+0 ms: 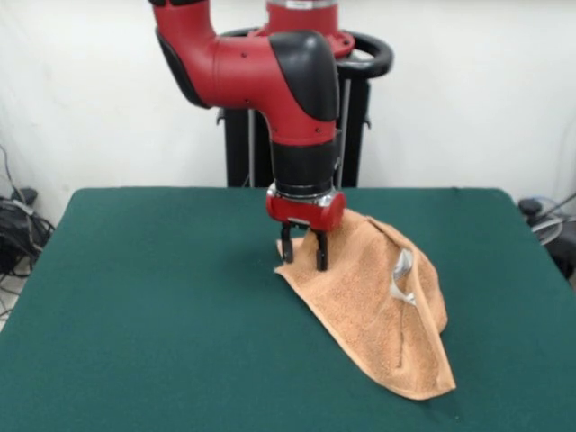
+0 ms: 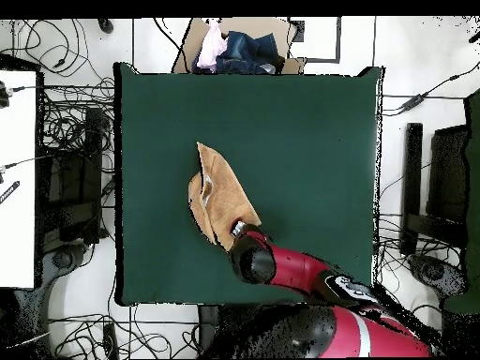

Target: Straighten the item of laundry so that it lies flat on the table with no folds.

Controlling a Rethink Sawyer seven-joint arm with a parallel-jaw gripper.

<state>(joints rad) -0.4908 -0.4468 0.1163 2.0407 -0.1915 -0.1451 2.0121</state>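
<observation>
Clearly, the gripper was seen with its two fingers almost fully open, set down at the towel's far corner; whether cloth was pinched could not be told. The towel was left bunched and folded near the middle of the table.

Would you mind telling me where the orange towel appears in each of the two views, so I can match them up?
Front view: the towel lies right of centre, running from under the pincer toward the lower right, still folded.
Overhead view: the towel lies left of centre, its lower end by the arm's wrist.
Shared landmark: the pincer at one corner of the towel, on the green table.
</observation>
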